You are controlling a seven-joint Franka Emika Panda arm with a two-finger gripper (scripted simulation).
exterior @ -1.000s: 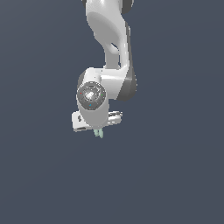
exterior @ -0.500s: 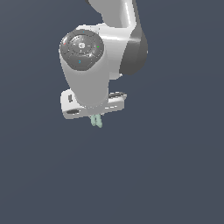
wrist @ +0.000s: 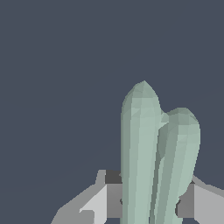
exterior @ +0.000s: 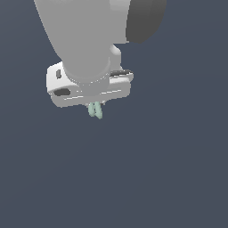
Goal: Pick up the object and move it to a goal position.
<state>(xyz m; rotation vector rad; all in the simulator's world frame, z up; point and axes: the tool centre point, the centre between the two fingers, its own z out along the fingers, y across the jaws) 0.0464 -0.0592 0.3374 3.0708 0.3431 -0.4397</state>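
The object [exterior: 95,110] is a tiny pale mint-green piece of two thick, rounded lobes. In the exterior view it hangs from under my white gripper [exterior: 94,105], whose body fills the upper left of the picture. The gripper is shut on the object, and only the object's lower end shows below the hand. In the wrist view the object [wrist: 155,157] looms large, its two lobes standing side by side between the grey fingers [wrist: 103,201]. The fingertips are hidden behind it. No goal marker shows.
The white arm with its dark grey joint [exterior: 144,20] fills the top of the exterior view. Everything else is a plain dark blue-grey background.
The arm and gripper have grown much larger in the exterior view, coming toward the camera with the object still held. The gripper has stayed shut.
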